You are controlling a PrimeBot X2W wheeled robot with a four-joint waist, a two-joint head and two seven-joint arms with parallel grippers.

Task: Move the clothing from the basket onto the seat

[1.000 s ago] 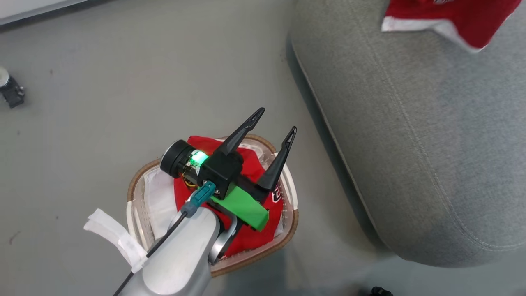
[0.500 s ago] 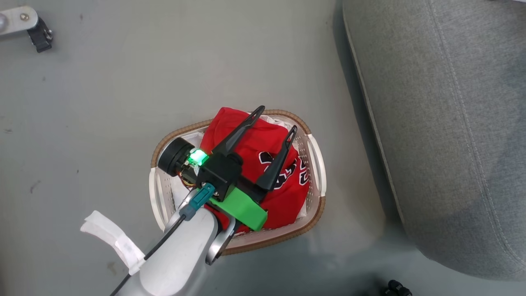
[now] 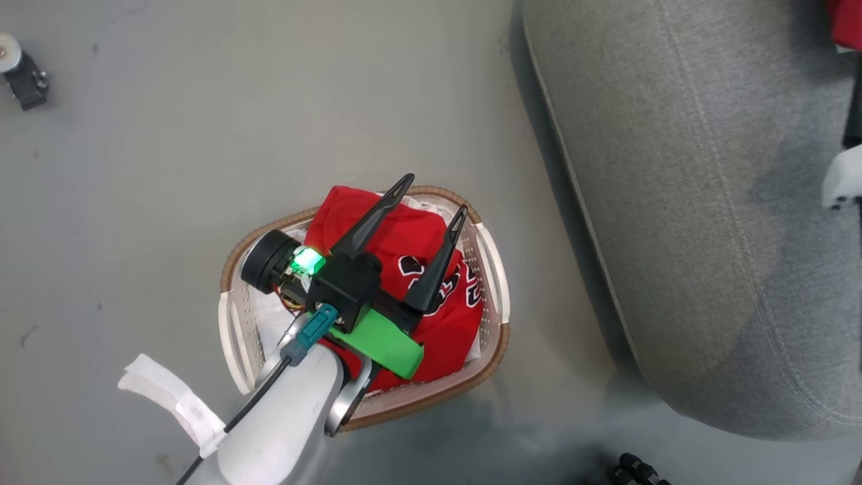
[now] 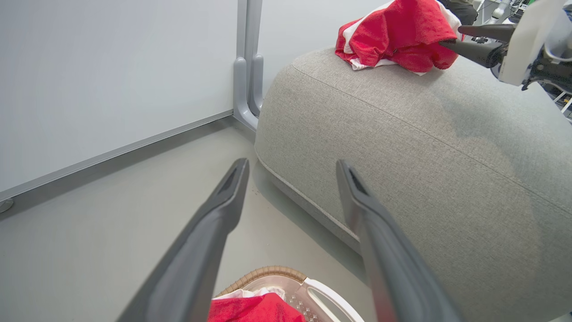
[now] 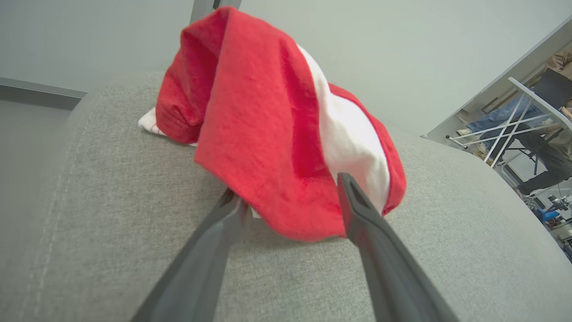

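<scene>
- Step in hand, as I judge it: setting down and letting go of the jersey on the seat with the right gripper. The left gripper (image 3: 434, 195) hovers above the basket (image 3: 497, 347), fingers spread wide with nothing between them.
- The basket stands on the floor just off the rounded edge of the seat (image 3: 673, 202). A red jersey (image 3: 448, 330) is heaped in it, lapping over the rim at one end, on top of a white cloth (image 3: 269, 323) (garment or liner, I cannot tell).
- Another jersey (image 5: 268, 134), red and white, lies bunched on the seat's top near its far edge. The right gripper (image 5: 289, 187) has its fingers apart on either side of the cloth's lower fold, clamping nothing.
- Next move: back the open right fingers clear of the cloth on the seat, keeping the left open and out of the heap.
</scene>
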